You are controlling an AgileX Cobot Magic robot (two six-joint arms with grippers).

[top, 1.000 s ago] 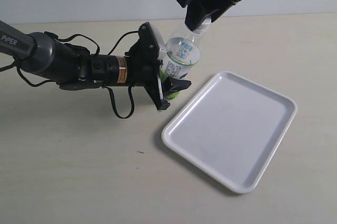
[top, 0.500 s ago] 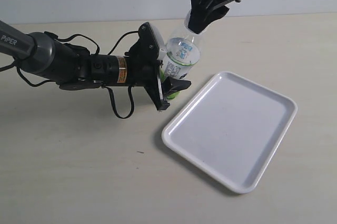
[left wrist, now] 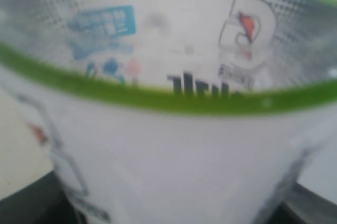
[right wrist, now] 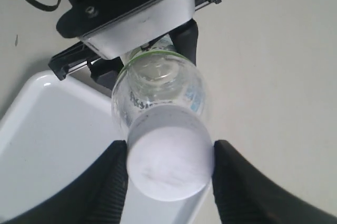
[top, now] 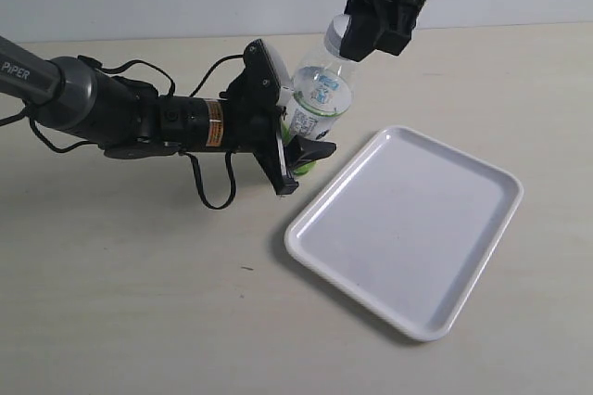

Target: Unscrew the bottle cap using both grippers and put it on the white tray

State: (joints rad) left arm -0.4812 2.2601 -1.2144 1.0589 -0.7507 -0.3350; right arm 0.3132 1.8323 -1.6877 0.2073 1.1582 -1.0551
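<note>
The bottle [top: 320,91] stands tilted on the table, and my left gripper [top: 298,126] is shut on its labelled body. The left wrist view is filled by the white-and-green label [left wrist: 168,129], with dark fingers [left wrist: 31,199] at the corners. My right gripper [top: 363,35] comes down from above and is shut on the bottle cap [top: 339,30]. In the right wrist view the round white bottle cap [right wrist: 168,161] sits between the black ribbed fingers [right wrist: 113,182], both touching it. The clear bottle [right wrist: 158,84] hangs below. The white tray [top: 482,265] lies to the right of the bottle.
The left arm with its cables [top: 111,112] stretches across the table's left side. The tray's near corner [right wrist: 37,129] lies just beside the bottle's base. Beige tabletop [top: 139,302] surrounds everything, with a pale wall behind.
The right gripper has turned about the cap. The bottle, the left arm and the tray have not moved.
</note>
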